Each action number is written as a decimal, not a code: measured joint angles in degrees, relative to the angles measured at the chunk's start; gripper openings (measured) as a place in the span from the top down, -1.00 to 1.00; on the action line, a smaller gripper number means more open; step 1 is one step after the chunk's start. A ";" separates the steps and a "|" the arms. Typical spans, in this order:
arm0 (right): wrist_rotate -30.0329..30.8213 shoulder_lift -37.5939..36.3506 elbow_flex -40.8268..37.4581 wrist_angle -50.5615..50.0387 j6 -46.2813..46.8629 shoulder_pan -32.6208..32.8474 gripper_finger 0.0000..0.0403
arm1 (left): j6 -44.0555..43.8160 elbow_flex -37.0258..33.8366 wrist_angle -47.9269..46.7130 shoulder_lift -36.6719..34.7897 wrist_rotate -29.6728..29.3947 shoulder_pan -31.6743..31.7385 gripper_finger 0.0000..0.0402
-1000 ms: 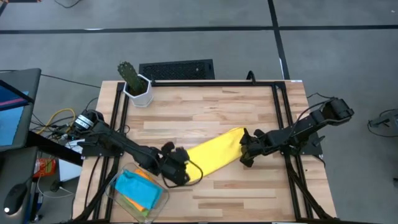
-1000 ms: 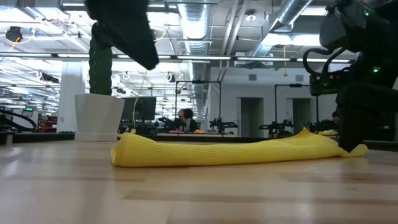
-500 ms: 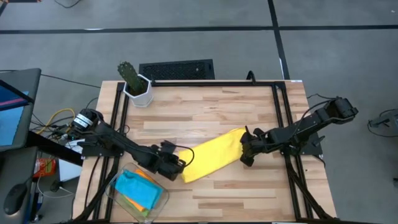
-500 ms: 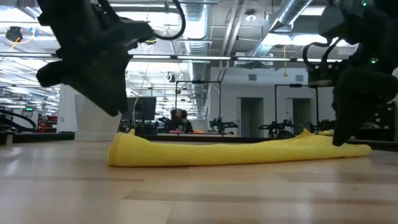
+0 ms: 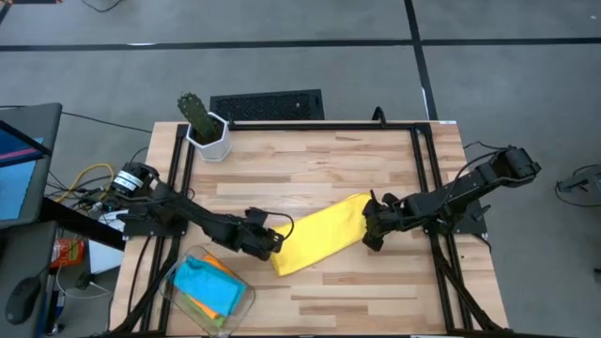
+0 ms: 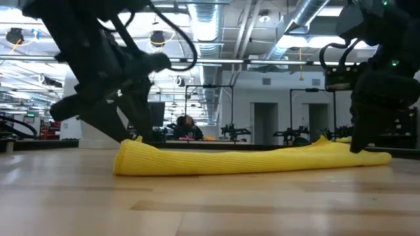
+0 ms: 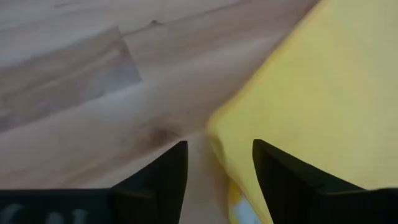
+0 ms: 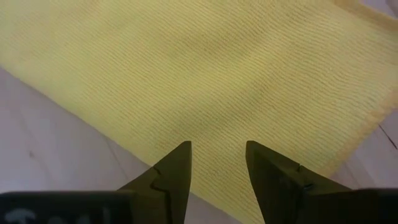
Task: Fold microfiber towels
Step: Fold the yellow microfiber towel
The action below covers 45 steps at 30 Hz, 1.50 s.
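My left claw (image 5: 274,243) is apart at one end of the yellow towel (image 5: 322,232); my right claw (image 5: 368,227), also apart, sits at the other end.

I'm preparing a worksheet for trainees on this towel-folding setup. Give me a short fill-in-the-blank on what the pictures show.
1. The towel lying folded on the table between the two grippers is ____.
2. The clear bin near the left arm holds a light blue towel on top of an ____ one.
3. The cactus stands in a ____ pot.
4. The left gripper has its fingers ____ at the towel's corner.

Missing words: yellow; orange; white; open
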 joint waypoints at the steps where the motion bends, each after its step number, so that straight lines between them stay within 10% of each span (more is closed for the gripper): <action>1: 0.02 0.00 0.00 0.00 -0.02 0.00 0.12 | 0.28 -0.40 0.52 0.02 0.17 0.53 0.16; 15: 0.09 -0.02 0.04 -0.02 -0.11 0.00 0.12 | 9.25 -0.73 7.64 0.33 9.55 4.71 0.97; 45: 0.68 -0.04 0.04 0.17 -0.44 0.00 0.12 | -2.95 11.97 -7.15 4.82 21.01 -4.64 1.00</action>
